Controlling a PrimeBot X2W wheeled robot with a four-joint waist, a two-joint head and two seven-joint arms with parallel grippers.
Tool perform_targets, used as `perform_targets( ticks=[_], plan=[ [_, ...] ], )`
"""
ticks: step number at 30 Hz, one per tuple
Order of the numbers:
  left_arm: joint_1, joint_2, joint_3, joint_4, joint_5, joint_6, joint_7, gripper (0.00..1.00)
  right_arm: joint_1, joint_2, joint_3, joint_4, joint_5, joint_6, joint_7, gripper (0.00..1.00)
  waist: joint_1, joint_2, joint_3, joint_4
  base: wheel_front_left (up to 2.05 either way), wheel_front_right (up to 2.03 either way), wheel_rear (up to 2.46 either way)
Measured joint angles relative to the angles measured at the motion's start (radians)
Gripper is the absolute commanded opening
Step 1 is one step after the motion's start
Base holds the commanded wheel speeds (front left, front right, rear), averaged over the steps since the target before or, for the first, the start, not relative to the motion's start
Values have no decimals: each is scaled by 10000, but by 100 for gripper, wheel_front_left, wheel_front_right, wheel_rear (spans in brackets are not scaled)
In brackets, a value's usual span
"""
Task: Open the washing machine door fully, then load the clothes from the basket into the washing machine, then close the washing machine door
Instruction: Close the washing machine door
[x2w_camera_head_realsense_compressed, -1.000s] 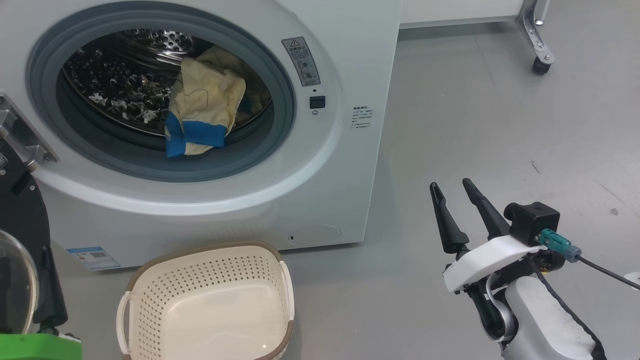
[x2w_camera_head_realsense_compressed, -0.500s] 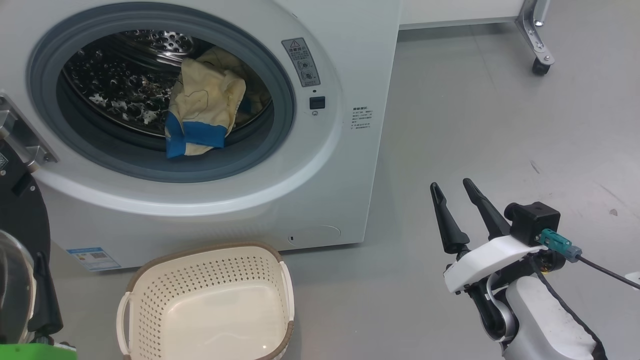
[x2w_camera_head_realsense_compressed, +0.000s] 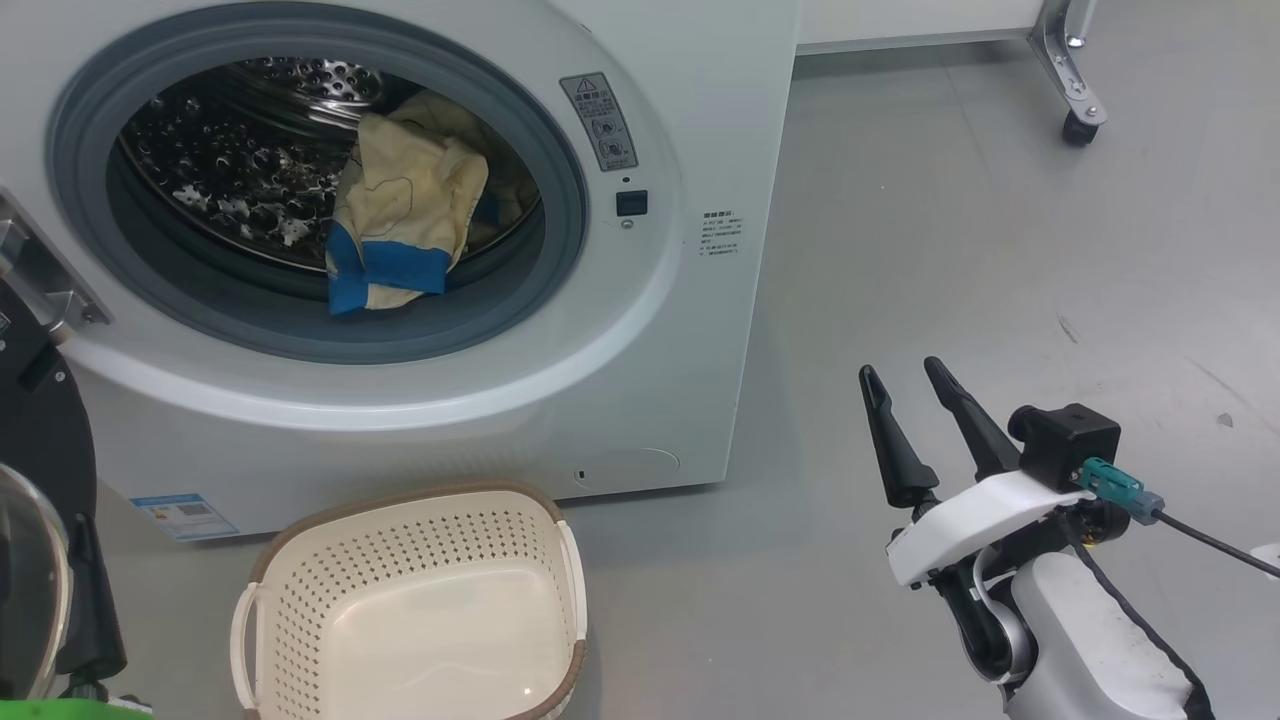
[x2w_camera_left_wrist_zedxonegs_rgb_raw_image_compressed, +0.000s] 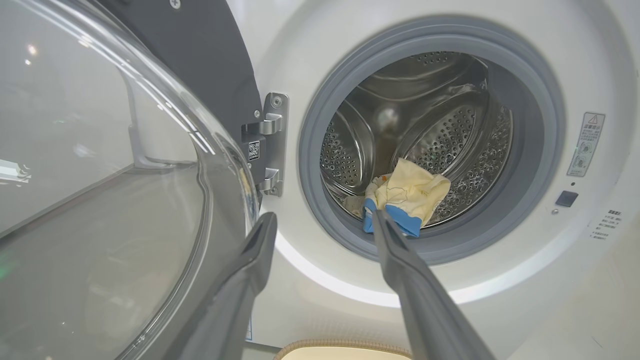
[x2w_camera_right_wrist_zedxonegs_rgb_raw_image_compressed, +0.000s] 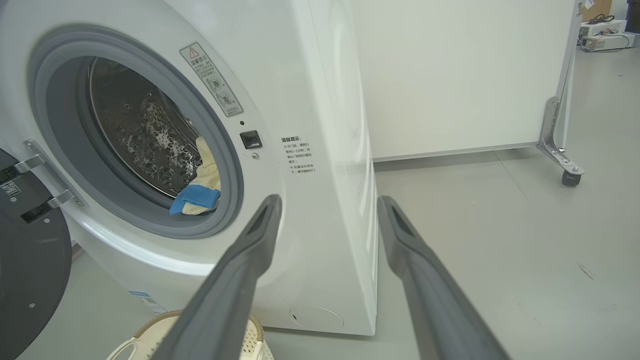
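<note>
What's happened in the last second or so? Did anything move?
Barely anything. The open left claw, beside the washing machine door, slipped slightly down and left in the head view, and the green part below it sank nearly out of sight; the camera also nudged. Nothing was grabbed or released. The right claw, the clothes in the drum and the empty basket stayed put.

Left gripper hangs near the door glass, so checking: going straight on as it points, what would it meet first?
Probably the grey gasket of the washing machine, on its hinge side, not the clothes; depth is unclear.
</note>
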Motion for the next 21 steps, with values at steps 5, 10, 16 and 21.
perform_targets(
  ticks=[5, 10, 16, 21],
  plan=[
    [12, -58, 52, -15, 81, -12, 0, 100, -1, -2, 0, 0, 0, 31, 0, 100, 0, 0, 11, -6, 0, 0, 0],
    [17, -96, 134, -29, 88, -82, 0, 100, -2, -2, 4, 0, 0, 31, 0, 100, 0, 0, 24, -8, 0, 0, 0],
    [61, -127, 215, -56, 105, -102, 0, 100, -3, -2, 13, 0, 0, 31, 0, 100, 0, 0, 54, -13, 0, 0, 0],
    [116, -150, 257, -63, 157, -174, 0, 100, -4, 0, 21, 0, 0, 31, 0, 100, 0, 0, 61, -19, -2, 2, 0]
  ],
)
